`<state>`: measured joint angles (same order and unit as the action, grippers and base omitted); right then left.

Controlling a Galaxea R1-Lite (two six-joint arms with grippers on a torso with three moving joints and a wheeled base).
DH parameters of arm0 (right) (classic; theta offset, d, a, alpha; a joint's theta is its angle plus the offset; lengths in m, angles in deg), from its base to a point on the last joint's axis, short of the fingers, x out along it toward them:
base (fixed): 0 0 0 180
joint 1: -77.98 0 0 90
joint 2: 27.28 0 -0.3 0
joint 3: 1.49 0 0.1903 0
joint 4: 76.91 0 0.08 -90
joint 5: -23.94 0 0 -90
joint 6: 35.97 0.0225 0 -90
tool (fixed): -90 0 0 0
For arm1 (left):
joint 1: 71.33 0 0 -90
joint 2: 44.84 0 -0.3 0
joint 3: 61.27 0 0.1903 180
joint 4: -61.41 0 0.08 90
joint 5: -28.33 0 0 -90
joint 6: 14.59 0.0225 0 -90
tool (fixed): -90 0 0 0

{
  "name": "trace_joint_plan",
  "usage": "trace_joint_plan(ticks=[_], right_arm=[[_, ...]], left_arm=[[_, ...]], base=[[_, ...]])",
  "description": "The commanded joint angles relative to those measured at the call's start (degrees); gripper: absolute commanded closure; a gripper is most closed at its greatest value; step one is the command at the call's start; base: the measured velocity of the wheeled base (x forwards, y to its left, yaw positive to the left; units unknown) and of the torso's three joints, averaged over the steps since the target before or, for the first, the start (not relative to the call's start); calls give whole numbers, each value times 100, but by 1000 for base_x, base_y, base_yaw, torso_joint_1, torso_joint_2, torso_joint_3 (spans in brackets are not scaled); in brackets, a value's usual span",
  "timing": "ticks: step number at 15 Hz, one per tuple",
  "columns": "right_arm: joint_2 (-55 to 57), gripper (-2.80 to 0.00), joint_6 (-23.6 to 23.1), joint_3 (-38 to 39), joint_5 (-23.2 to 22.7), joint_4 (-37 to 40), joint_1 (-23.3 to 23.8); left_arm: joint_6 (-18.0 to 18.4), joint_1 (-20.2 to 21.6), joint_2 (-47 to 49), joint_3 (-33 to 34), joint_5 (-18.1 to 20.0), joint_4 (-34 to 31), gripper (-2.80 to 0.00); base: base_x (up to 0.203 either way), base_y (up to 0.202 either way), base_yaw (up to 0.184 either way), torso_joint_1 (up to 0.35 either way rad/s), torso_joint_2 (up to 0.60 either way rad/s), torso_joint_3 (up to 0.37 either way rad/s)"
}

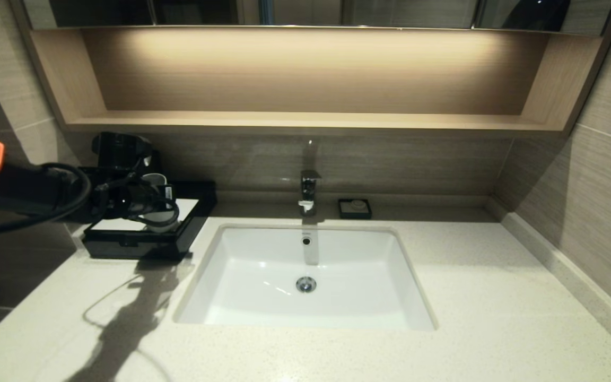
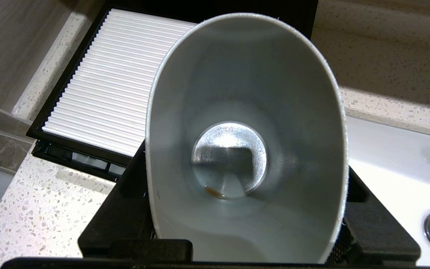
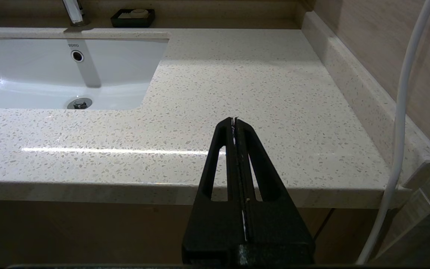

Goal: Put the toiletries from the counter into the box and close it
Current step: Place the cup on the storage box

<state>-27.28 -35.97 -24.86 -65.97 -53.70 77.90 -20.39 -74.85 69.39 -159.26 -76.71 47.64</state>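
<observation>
Grey plastic fills the left wrist view: the left gripper (image 1: pixel 149 204) is closed on a cup (image 2: pixel 245 138), one finger on each side of it, and we look right down into it. The cup looks empty but for a tiny brown speck at the bottom. In the head view this arm comes in from the left edge of the frame and holds the cup over the box (image 1: pixel 141 233), which sits at the middle left of the frame on the tabletop (image 1: pixel 496 297).

The box is black, low and flat, and it looks shut, with its white ribbed top showing. Its long side runs from the front of the tabletop toward the wall. So the box lies straight below the left gripper, and the left arm is much the nearer one.

Next to the right comes the white sink (image 1: pixel 242 276) in the middle of the frame, with the tap (image 1: pixel 308 193) behind it. A little black soap dish (image 1: pixel 355 208) stands just right of the tap.

I cannot see the two small sachets anywhere, so I cannot say where they are.

Far over on the right, the right gripper (image 3: pixel 234 125) is closed on nothing. It waits at the front edge of the tabletop, well apart from the box.
</observation>
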Motion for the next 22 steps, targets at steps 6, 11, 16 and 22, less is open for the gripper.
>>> trace_joint_plan(ticks=[6, 11, 16, 22], right_arm=[[-5, 0, 0, 9, -1, -2, -1], [0, 0, 0, 9, -1, -2, -1], [0, 0, 0, 1, -1, -2, -1], [-9, 0, 0, 9, -1, -2, -1]], left_arm=[[-44, 10, 38, 79, -16, -19, 0], [-44, 1, 24, 167, -16, -28, 0], [-44, 1, 21, 205, -16, -37, 0], [-53, 1, 92, 249, -16, -33, 0]], base=[[0, 0, 0, 0, 0, 0], [0, 0, 0, 0, 0, 0], [0, 0, 0, 0, 0, 0], [0, 0, 0, 0, 0, 0]])
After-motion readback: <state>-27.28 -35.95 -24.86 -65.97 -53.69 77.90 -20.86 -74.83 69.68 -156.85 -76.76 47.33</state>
